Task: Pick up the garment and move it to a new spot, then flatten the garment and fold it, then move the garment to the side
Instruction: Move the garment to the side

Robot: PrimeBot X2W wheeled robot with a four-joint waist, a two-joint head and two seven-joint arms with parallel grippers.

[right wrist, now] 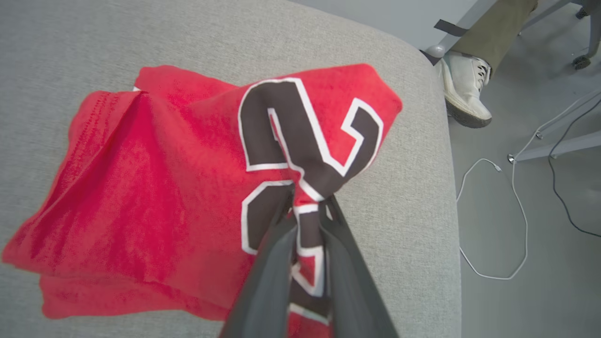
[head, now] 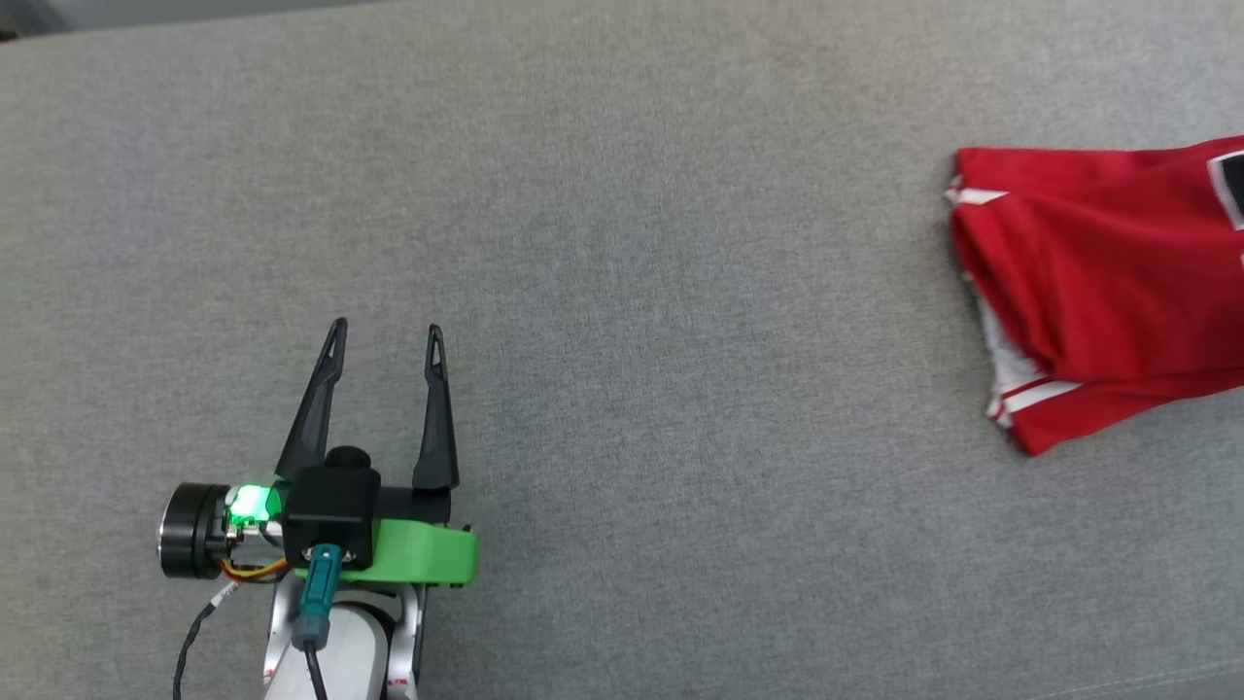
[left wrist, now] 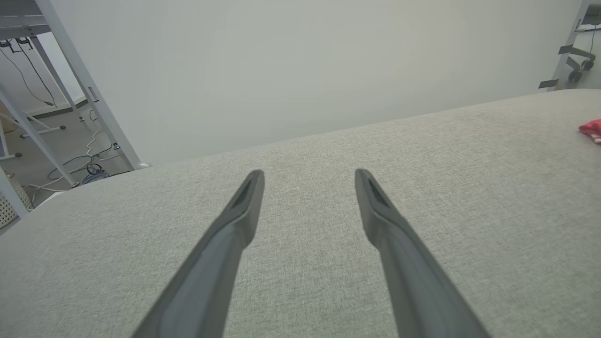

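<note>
Garment first: my right gripper is pinched tight on a bunch of its black-and-white print. The cloth is pulled up into a peak between my fingers, while the rest lies on the table in red layers, one over another. It sits close to the table's rounded edge. In the head view the garment lies far over at the right, partly cut off by the frame. My left gripper hangs spread wide over bare grey cloth, well apart from it, holding nothing. Beyond the edge I see floor and a person's shoe. With the layers stacked like that, I judge the fold done and the step in hand to be moving it aside. Next calls for setting the pinched peak down, parting my fingers and lifting straight off, so the layers neither drag open nor slip over the edge
</note>
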